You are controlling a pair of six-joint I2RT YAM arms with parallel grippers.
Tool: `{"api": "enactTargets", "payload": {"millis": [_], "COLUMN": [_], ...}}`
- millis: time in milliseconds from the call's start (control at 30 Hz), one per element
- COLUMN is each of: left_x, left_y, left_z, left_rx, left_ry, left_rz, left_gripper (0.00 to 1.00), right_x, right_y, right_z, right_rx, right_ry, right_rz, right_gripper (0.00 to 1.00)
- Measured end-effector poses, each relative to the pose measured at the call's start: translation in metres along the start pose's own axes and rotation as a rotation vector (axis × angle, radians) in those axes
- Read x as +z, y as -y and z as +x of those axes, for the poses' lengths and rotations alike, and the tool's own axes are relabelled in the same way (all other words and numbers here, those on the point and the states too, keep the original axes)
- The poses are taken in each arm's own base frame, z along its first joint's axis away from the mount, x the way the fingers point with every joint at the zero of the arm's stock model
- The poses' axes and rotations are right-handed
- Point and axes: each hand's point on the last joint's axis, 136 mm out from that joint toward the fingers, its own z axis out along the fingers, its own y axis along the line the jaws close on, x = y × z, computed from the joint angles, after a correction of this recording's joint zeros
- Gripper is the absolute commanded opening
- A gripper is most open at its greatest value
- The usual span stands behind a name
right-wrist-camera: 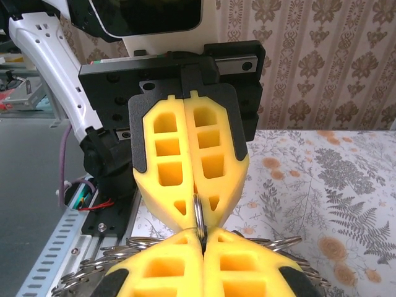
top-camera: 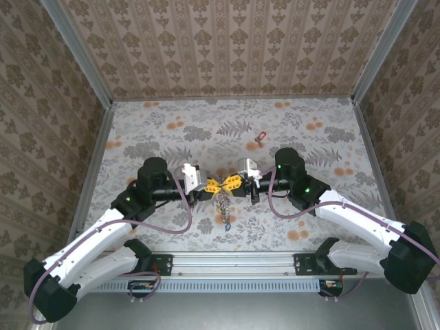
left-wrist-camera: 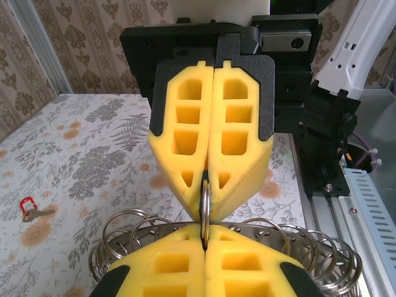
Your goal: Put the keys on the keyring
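The keyring (top-camera: 223,203), a silvery bundle of metal loops, hangs between both grippers above the table's middle. My left gripper (top-camera: 214,184) and right gripper (top-camera: 234,183) meet tip to tip, each shut on the same thin ring. In the left wrist view that ring (left-wrist-camera: 204,199) stands edge-on between my left gripper (left-wrist-camera: 205,240) below and the right gripper's yellow fingers (left-wrist-camera: 238,124) above. The right wrist view gives the mirror picture: the ring (right-wrist-camera: 198,213) is pinched by my right gripper (right-wrist-camera: 202,240). A red-headed key (top-camera: 259,137) lies on the table beyond the grippers, also visible far left (left-wrist-camera: 28,206).
Several loose loops of the ring bundle (left-wrist-camera: 127,228) fan out to both sides under the fingers. The patterned table (top-camera: 309,144) is walled on three sides. A metal rail (top-camera: 234,261) runs along the near edge by the arm bases.
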Motion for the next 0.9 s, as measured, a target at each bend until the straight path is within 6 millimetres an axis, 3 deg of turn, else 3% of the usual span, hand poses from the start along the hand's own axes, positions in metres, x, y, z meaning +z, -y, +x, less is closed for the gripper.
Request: {"api": "enactTargets", "payload": {"millis": [33, 100, 367, 900], "left_x": [0.000, -0.001, -0.007, 0.002], "left_y": [0.000, -0.001, 0.004, 0.000], "left_z": [0.000, -0.001, 0.001, 0.017], "left_rx": [-0.001, 0.001, 0.001, -0.035], "left_ry": [0.000, 0.001, -0.037, -0.153], "left_rz": [-0.002, -0.010, -0.017, 0.002], "left_gripper": [0.32, 0.40, 0.34, 0.33], "right_x": [0.000, 0.000, -0.003, -0.004], "right_y": [0.000, 0.000, -0.003, -0.002], "right_z": [0.000, 0.002, 0.026, 0.031], "right_rx": [0.000, -0.006, -0.016, -0.053], "right_ry": [0.000, -0.007, -0.121, -0.183], "right_rz": [0.000, -0.001, -0.001, 0.011], "right_gripper": [0.00, 0.00, 0.00, 0.00]}}
